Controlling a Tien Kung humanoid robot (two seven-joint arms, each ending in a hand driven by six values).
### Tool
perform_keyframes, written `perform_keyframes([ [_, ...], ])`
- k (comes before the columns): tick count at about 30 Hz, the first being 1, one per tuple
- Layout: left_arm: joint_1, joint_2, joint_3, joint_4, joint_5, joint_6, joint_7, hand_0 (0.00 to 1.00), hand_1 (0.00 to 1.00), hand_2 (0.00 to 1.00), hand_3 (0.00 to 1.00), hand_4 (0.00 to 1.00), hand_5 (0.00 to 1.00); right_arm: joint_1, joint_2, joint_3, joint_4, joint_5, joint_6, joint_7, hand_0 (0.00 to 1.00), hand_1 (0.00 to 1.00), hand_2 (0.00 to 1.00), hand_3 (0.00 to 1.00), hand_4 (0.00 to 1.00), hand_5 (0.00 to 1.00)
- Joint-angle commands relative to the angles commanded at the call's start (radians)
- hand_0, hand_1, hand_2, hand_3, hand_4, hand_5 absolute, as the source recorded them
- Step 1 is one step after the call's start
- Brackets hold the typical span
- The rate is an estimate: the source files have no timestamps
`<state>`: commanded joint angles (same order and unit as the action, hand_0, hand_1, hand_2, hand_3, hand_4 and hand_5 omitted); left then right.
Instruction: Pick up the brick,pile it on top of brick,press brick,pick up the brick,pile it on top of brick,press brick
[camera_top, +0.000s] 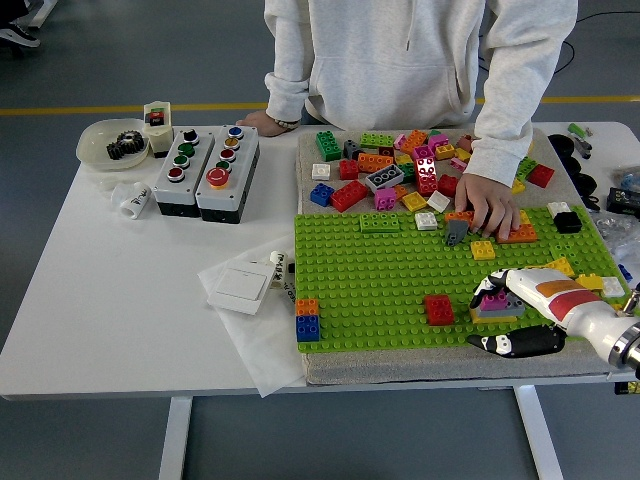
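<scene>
Brick stack (497, 305) | our right hand (512, 312) is curled over it, apparently pressing | we judge one stack underway | red brick (438, 309) beside hand left unstacked

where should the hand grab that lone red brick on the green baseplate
Grip the red brick across its two opposite side walls, coming straight down from above. It sits flat and studs-up on the green baseplate with bare studs all around, so the sides are free. The right hand, close on its right by the small stack, seems best placed.
</scene>
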<state>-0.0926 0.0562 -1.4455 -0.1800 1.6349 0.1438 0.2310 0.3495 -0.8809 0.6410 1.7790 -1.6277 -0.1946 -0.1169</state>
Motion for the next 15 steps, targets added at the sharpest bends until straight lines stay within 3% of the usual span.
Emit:
perform_keyframes([
  [15,0.003,-0.002,-0.009,0.0,0.013,-0.001,0.001,0.759,0.79,0.829,0.621,0.646,0.673,-0.006,0.002,0.005,0.0,0.0,0.001,0.001,0.694,0.673,0.722,0.57,0.873,0.504],
])
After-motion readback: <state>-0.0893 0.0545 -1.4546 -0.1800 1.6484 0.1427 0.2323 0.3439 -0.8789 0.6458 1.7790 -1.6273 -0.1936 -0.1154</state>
